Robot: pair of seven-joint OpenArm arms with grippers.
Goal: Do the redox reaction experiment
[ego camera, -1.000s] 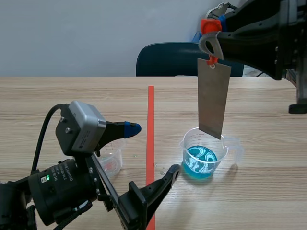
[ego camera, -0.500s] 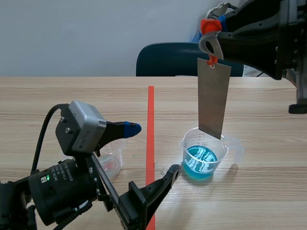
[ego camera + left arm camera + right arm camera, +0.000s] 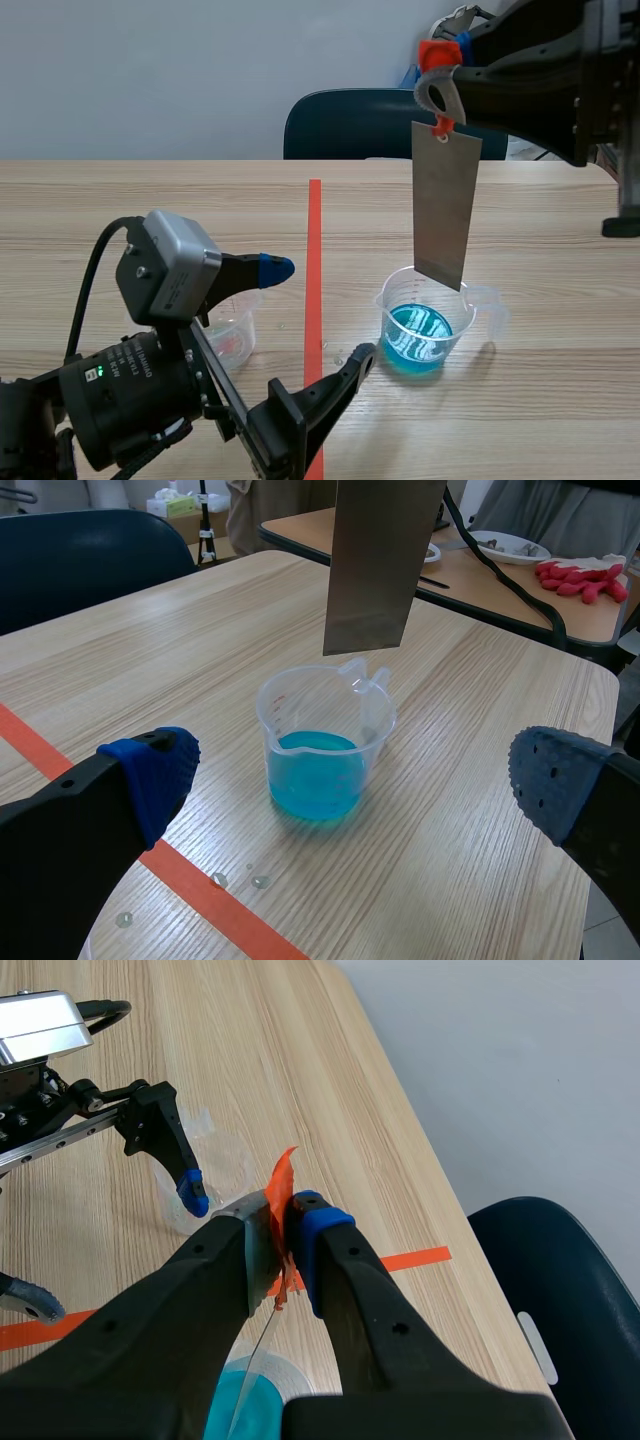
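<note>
A grey metal sheet (image 3: 445, 205) hangs upright by a red tab (image 3: 438, 52), its lower edge just above a clear beaker (image 3: 425, 325) of blue liquid. My right gripper (image 3: 440, 75), raised at the upper right, is shut on that tab (image 3: 280, 1185); below the fingers the sheet (image 3: 255, 1360) shows edge-on over the beaker (image 3: 250, 1400). My left gripper (image 3: 320, 310) stands open, low and left of the beaker. In the left wrist view the beaker (image 3: 320, 750) stands ahead between my open gripper's (image 3: 355, 775) fingers, with the sheet (image 3: 385, 560) above it.
A small clear cup (image 3: 232, 335) stands beside the left arm. Water droplets (image 3: 240, 880) lie near the red tape line (image 3: 315, 260). A blue chair (image 3: 370, 125) is behind the table's far edge. Another table with red gloves (image 3: 585, 575) stands beyond.
</note>
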